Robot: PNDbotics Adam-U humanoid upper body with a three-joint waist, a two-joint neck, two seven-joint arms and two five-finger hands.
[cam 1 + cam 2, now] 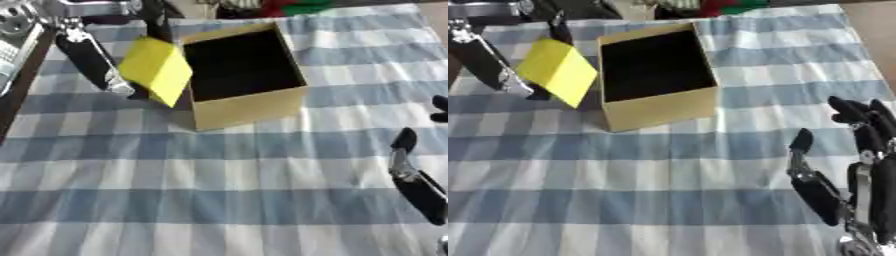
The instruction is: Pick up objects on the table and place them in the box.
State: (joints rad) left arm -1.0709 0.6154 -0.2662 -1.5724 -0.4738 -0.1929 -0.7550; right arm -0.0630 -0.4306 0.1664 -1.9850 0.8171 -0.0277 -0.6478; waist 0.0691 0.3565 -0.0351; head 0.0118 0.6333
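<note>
A tan cardboard box point(249, 107) stood open on the far middle of the table, its inside dark and nothing to be made out in it. The table was covered by a blue and white checked cloth point(219, 190).

Just left of the box, a yellow block point(156, 70) was held in the left hand point(101, 67), which came in from the far left corner. The block was tilted, one corner pointing down toward the cloth, and it lay close beside the box's left wall, partly overlapping that wall's upper edge in the left eye view. Whether it touched the box could not be told. The hand's fingers point(156, 22) lay against the block's far side and its thumb against the left side, so the hand was clamped on the block. The block's low corner hung above the cloth.

The right hand point(859, 185) stood at the near right edge of the table, well apart from the box. Its fingers pointed up and away from the robot, spread and relaxed, with the thumb point(801, 142) set off to the left of them. It held nothing.

At the far edge, beyond the cloth, something red and green point(293, 6) showed, too blurred to name.
</note>
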